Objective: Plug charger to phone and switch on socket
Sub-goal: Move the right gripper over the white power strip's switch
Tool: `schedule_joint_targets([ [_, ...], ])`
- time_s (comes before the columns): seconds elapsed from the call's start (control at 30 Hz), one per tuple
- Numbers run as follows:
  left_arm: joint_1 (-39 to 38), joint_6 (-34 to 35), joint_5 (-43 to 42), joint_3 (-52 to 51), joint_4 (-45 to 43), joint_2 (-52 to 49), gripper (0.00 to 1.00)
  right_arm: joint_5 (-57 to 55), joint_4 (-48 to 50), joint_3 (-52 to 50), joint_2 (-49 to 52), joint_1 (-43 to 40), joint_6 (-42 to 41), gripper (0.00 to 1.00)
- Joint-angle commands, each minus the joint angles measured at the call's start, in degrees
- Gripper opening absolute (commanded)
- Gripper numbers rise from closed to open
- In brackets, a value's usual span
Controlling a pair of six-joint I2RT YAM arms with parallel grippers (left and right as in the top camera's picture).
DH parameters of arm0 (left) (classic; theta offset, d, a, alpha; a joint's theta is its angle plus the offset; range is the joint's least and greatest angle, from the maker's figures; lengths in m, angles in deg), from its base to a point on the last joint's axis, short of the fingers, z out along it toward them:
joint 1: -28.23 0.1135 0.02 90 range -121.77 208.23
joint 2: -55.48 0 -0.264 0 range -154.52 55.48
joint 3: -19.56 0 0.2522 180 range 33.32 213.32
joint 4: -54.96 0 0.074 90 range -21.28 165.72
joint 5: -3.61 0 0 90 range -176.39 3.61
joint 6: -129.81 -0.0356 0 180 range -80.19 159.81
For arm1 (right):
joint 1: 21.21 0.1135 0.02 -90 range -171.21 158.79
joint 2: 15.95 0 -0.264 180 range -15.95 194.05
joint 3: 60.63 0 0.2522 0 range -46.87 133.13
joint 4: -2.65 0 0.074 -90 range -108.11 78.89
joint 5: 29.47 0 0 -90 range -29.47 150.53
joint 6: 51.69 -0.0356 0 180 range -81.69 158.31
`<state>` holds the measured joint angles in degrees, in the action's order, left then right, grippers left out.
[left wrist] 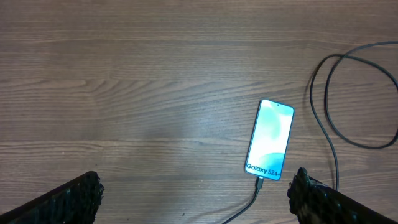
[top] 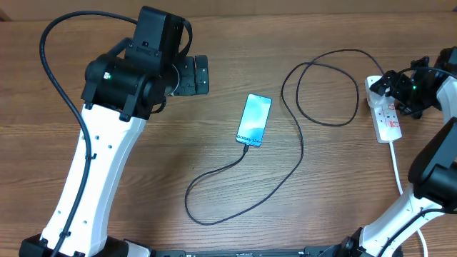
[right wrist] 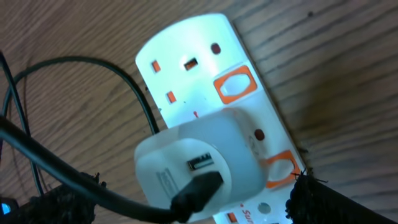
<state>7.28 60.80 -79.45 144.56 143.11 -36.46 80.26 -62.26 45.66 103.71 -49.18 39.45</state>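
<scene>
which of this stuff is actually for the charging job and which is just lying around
For the job:
- phone
- charger cable
- white adapter
- socket

Just there:
- table; no other loose thing shows

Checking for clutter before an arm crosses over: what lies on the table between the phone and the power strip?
The overhead view shows only loops of the black charger cable lying between the phone and the socket.
</scene>
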Motion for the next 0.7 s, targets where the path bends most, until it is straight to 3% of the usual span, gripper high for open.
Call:
schedule_joint_targets([
  [0.0,0.3,-0.2,1.0,0.4,0.0,0.3,0.99,0.9,1.0,-0.3,0.2,0.4,0.9,1.0],
  [0.67,0.3,-0.2,1.0,0.4,0.0,-0.2,1.0,4.4,4.9,-4.5,0.2,0.6,2.0,1.0],
])
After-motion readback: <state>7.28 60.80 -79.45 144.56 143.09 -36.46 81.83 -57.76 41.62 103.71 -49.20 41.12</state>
